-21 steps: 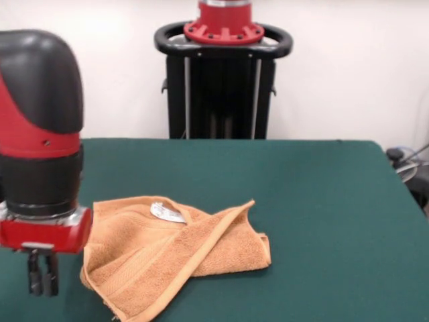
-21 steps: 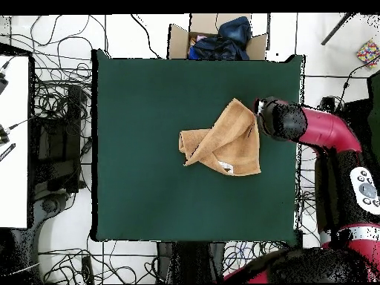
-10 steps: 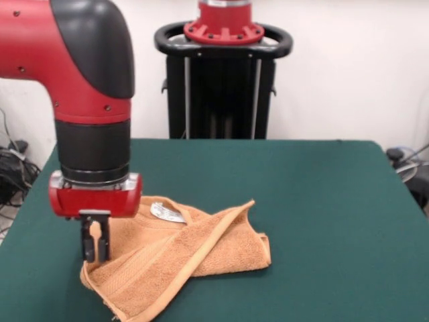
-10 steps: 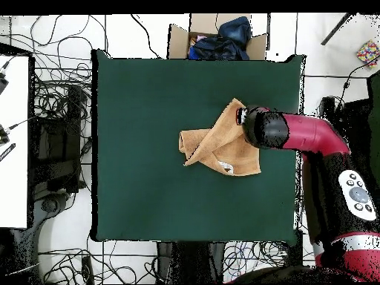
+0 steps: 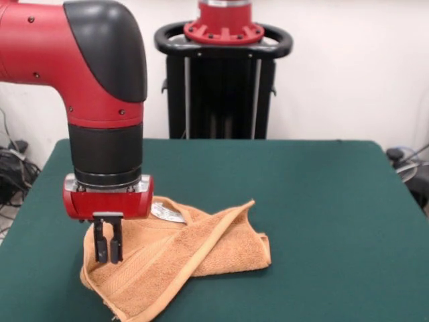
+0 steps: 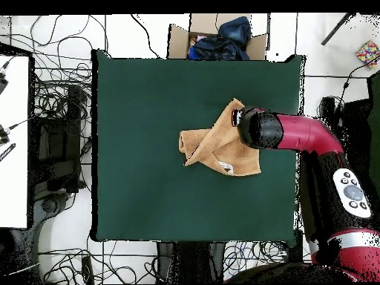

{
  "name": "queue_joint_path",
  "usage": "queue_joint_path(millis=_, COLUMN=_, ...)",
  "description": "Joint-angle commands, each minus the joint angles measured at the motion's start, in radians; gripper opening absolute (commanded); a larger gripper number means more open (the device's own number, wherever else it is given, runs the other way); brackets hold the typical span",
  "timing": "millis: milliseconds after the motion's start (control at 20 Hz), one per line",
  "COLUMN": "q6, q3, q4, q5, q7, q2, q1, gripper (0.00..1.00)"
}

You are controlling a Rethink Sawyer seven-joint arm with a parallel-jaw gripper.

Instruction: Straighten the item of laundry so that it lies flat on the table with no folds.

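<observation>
- Front view: the towel [image 5: 177,258] lies crumpled on the green bench [image 5: 322,221], toward the left of its near part; one flap is folded diagonally across the body, its banded hem running as a raised ridge from the low left corner up to a peak at the right; the white label [image 5: 166,212] shows near the top edge
- The gripper [image 5: 108,255] hangs over the towel's left corner, its two fingers close together with only a thin gap; I cannot tell whether any cloth is pinched between them
- Overhead view: the towel [image 6: 215,145] reads as a skewed, overlapped shape — not a square — right of the bench's [image 6: 133,185] centre
- Judgement: nothing is flattened yet; the folded flap has still to be opened out and the corners spread — nearly the whole task is left
</observation>
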Motion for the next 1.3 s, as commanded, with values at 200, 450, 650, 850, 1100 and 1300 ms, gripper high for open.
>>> queue_joint_path(millis=200, q6=-0.053, q3=-0.007, q4=0.163, q5=-0.009, q7=0.083, q2=-0.035, q1=0.045, gripper=0.0)
queue_joint_path(millis=450, q6=-0.097, q3=-0.038, q4=0.246, q5=0.002, q7=0.166, q2=-0.08, q1=0.088, gripper=0.0)
queue_joint_path(millis=650, q6=-0.107, q3=-0.066, q4=0.289, q5=0.028, q7=0.22, q2=-0.114, q1=0.128, gripper=0.0)
queue_joint_path(millis=850, q6=-0.13, q3=-0.096, q4=0.309, q5=0.046, q7=0.255, q2=-0.124, q1=0.167, gripper=0.0)
queue_joint_path(millis=1100, q6=-0.156, q3=-0.127, q4=0.298, q5=0.07, q7=0.252, q2=-0.105, q1=0.198, gripper=0.0)
queue_joint_path(millis=1300, q6=-0.183, q3=-0.146, q4=0.298, q5=0.081, q7=0.239, q2=-0.088, q1=0.206, gripper=0.0)
